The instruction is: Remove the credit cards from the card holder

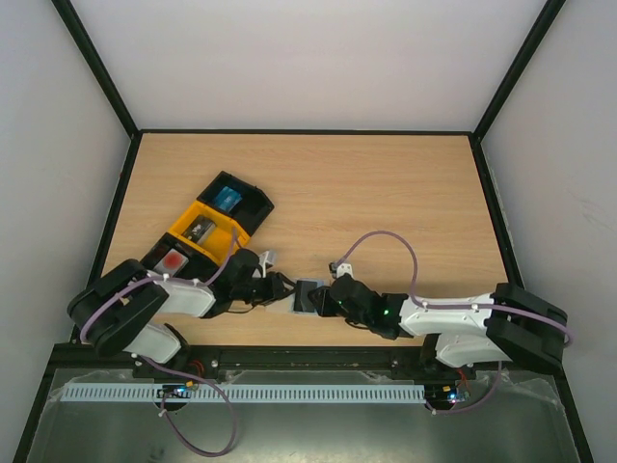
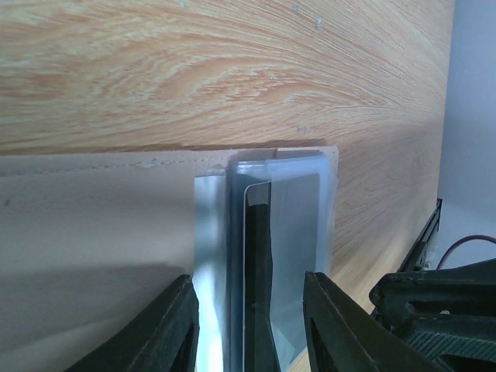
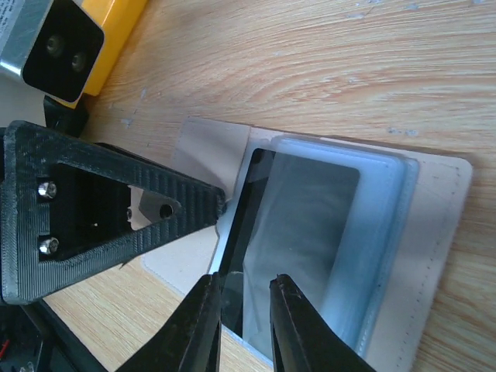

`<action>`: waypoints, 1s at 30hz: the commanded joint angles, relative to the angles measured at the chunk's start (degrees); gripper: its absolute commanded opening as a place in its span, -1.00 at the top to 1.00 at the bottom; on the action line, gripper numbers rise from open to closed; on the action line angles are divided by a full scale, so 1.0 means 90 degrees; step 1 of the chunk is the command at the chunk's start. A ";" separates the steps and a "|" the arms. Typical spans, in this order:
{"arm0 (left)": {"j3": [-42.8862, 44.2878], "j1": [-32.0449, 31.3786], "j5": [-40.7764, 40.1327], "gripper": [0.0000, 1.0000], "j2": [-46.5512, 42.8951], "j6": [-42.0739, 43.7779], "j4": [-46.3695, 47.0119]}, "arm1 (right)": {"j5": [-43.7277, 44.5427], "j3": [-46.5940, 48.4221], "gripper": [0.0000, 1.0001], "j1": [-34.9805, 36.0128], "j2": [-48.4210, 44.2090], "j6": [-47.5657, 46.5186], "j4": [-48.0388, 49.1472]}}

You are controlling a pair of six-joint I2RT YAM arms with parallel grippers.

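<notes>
While the left pincer (image 2: pixel 248 279) is open around the card holder's sleeves on the desk (image 1: pixel 386 193), the right pincer (image 3: pixel 244 280) is pinched tight on a dark card (image 3: pixel 310 209), guessing to slide it out.

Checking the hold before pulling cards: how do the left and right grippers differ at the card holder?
The left gripper has its jaws wide apart, flanking the clear sleeves of the card holder; the right gripper has them close together over the sleeves' edge. The left gripper reaches from the yellow tray side, the right gripper from opposite. Both are at the card holder.
</notes>
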 commanded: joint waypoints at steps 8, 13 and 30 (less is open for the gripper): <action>0.0121 0.0030 0.0326 0.26 0.0569 -0.0099 0.0710 | 0.0103 0.0078 0.62 0.0004 0.0632 -0.0120 -0.0015; 0.0082 0.0026 0.0426 0.32 0.0718 -0.0188 0.0985 | -0.0098 -0.0206 0.63 0.0004 0.0831 0.0106 0.0202; -0.0151 0.0020 0.0680 0.77 0.0770 -0.0493 0.1670 | -0.0151 -0.0649 0.67 0.0003 0.0941 0.0346 0.0534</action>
